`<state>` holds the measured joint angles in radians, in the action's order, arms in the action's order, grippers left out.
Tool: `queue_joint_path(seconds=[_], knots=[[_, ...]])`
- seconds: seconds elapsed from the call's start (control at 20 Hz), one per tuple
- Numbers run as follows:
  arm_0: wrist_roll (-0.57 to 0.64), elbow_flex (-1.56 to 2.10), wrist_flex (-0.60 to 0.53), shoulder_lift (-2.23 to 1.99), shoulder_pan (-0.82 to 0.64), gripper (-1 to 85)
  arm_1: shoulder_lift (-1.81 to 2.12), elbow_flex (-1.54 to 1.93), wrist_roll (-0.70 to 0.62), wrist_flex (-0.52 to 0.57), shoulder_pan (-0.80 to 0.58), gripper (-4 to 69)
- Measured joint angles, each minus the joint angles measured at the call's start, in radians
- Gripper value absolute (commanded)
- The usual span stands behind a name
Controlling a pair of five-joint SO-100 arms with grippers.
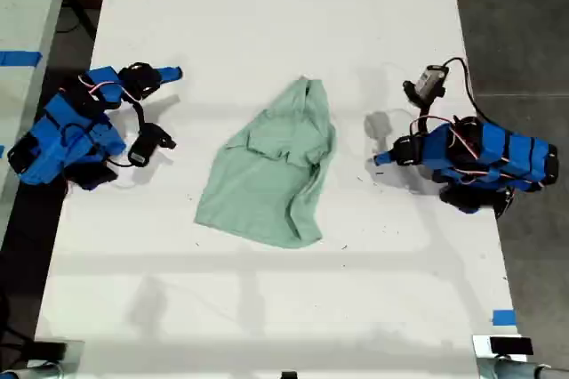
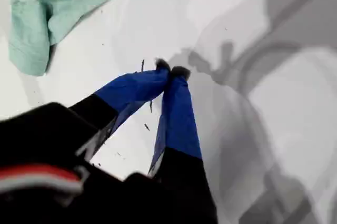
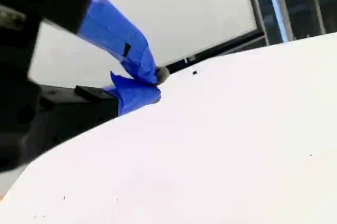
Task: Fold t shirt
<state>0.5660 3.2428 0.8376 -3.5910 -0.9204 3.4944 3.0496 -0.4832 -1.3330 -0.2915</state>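
Both arms off the cloth, t shirt waiting rumpled mid-bench

The t shirt (image 1: 274,170) lies crumpled in the middle of the white bench (image 1: 267,308), touched by neither arm. My first gripper (image 2: 171,70) sits toward the exterior view's right with its jaws together on nothing, and a hemmed edge of the cloth shows close ahead of it. My second gripper (image 3: 152,84) is toward the exterior view's left, jaws closed and empty, aimed away from the garment. To start well, I judge I should spread the jaws first, then come low onto two separate edges, pinching one layer each, and pull the cloth flat before any fold; grabbing a bunched ridge would likely lock the wrinkles in.
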Motion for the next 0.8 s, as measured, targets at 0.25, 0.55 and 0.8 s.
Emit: queue_joint_path(seconds=[0.25,0.55,0.8], knots=[[0.000,-0.258,0.112,0.147,0.140,-0.3,0.000,0.000,0.029,-0.018,-0.002,1.0],[0.037,-0.463,0.120,0.359,0.253,-0.3,0.000,0.000,0.031,-0.018,-0.002,1.0],[-0.087,-0.738,0.184,0.890,0.584,15.6,0.000,0.000,0.032,-0.018,-0.002,1.0]])
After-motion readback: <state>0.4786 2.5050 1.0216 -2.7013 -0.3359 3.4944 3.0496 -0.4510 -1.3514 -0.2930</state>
